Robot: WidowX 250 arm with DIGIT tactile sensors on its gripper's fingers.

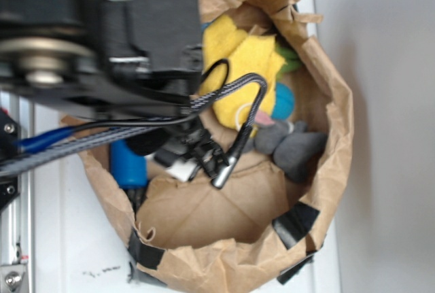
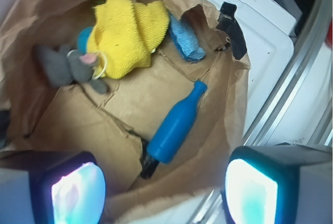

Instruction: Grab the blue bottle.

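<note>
We see the blue bottle (image 2: 176, 129) lying on its side on the floor of a brown paper bag (image 2: 218, 104), with its narrow neck pointing up toward the far side in the wrist view. Our gripper (image 2: 165, 188) hangs above the bag with its jaws spread wide – the two pads (image 2: 78, 193) stand well apart at the bottom of the wrist view, and nothing is between them. The bottle is below the gap, near its middle, not touched. Farther inside the bag a yellow cloth (image 2: 130, 31) lies beside a light blue fuzzy cloth (image 2: 186, 39), and a grey plush mouse (image 2: 70, 68) lies just beside the yellow one. In the exterior view the arm hides most of the bottle – only a part of its body shows.
</note>
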